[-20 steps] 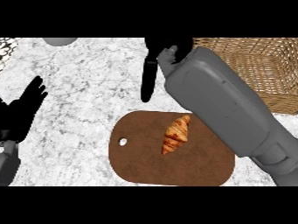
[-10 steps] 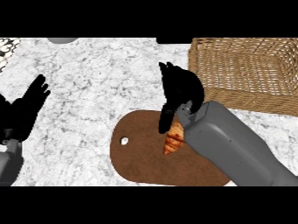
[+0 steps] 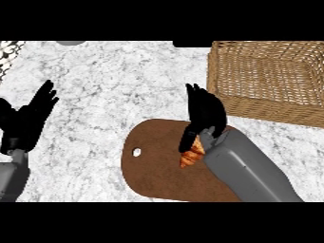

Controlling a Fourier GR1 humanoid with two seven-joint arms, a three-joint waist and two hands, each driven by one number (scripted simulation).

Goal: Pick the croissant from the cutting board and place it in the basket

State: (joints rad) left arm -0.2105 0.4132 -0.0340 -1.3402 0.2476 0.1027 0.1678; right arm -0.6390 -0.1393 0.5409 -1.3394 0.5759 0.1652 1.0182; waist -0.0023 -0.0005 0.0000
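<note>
R hand [image 3: 205, 114] over croissant [image 3: 192, 154] on board [image 3: 157, 166], fingers curling down onto it but grip not confirmed, so can't tell if closed on it; L hand [image 3: 25, 116] open, resting at left over worktop [image 3: 115, 80]. Risk: croissant held only by one end, could pivot or slip out on lift, or clip near wall of basket [image 3: 276, 80], which stands apart to upper right. Upper part of croissant hidden by R hand, finger contact not visible; board's lower edge cut off.

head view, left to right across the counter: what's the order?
Left hand, open at the left edge → cutting board → croissant on the board, partly under the right hand → basket at the far right.
</note>
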